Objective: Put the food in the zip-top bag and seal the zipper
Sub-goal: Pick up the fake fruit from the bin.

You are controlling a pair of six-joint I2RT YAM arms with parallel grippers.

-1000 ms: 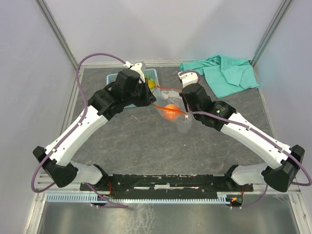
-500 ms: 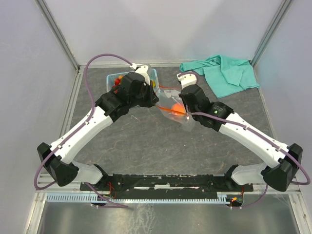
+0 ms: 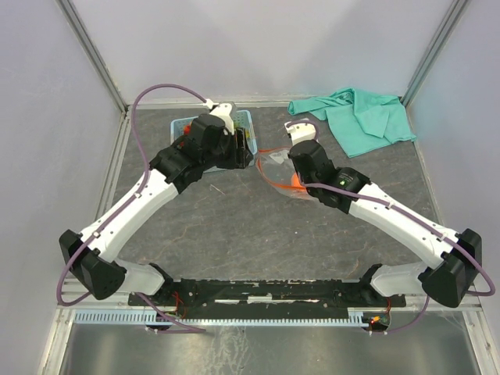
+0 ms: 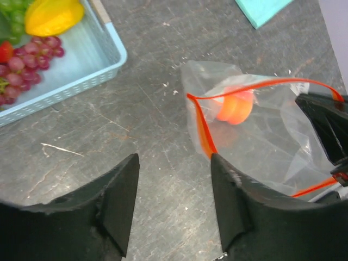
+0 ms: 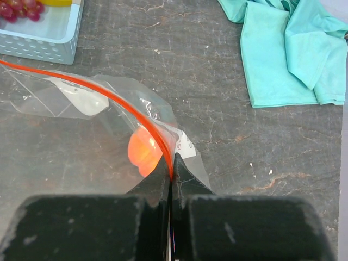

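Zip-top bag (image 3: 275, 166) lay on the bench (image 3: 234, 226) in the far middle, between the light blue basket (image 4: 70, 89) and the teal cloth (image 3: 363, 117). It was near the basket corner but apart from it, and well apart from the cloth. Bare bench lay open on the near side between the two arms; the far wall ran close behind the basket.

Bag's long axis ran roughly left-right in the top view. Its mouth gaped toward the left arm, with the red-orange zipper (image 4: 201, 128) split into two lips. Peach (image 4: 235, 107) sat inside, toward the closed end.

Right end effector (image 5: 169, 176) was closed, pinching the zipper at the bag's right end, with that lip raised off the bench. Left end effector (image 4: 174, 166) was spread open and held nothing, over bare bench just beside the mouth's left corner.

Purple grapes (image 4: 32, 51), a yellow fruit (image 4: 51, 15) and a strawberry (image 4: 5, 51) sat in the basket.
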